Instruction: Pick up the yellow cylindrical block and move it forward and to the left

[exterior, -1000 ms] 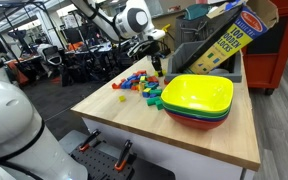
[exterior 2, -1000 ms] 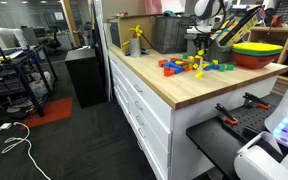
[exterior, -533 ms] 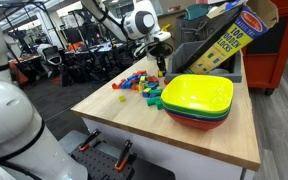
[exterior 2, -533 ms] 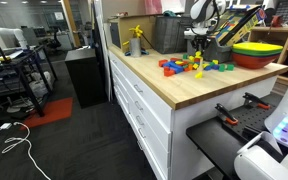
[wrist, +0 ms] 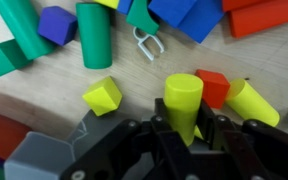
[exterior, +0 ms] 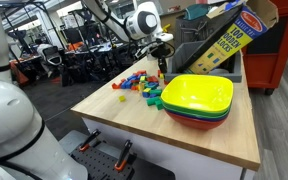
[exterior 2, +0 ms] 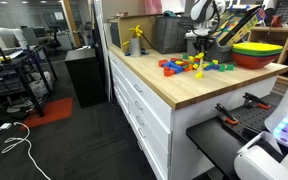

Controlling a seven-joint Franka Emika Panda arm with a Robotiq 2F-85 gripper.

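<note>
The pincer (wrist: 187,128) is clenched on the block (wrist: 184,92), which stands upright between its fingers. You cannot tell whether it is on the table (exterior: 124,115) yet. Set the block down upright and open the grip. A second yellow cylinder (wrist: 252,102) and a red piece (wrist: 216,86) lie just beside the pincer, so keep clear of them. Compared with a second ago, the pincer has shifted slightly toward the bowls (exterior: 199,95).
</note>
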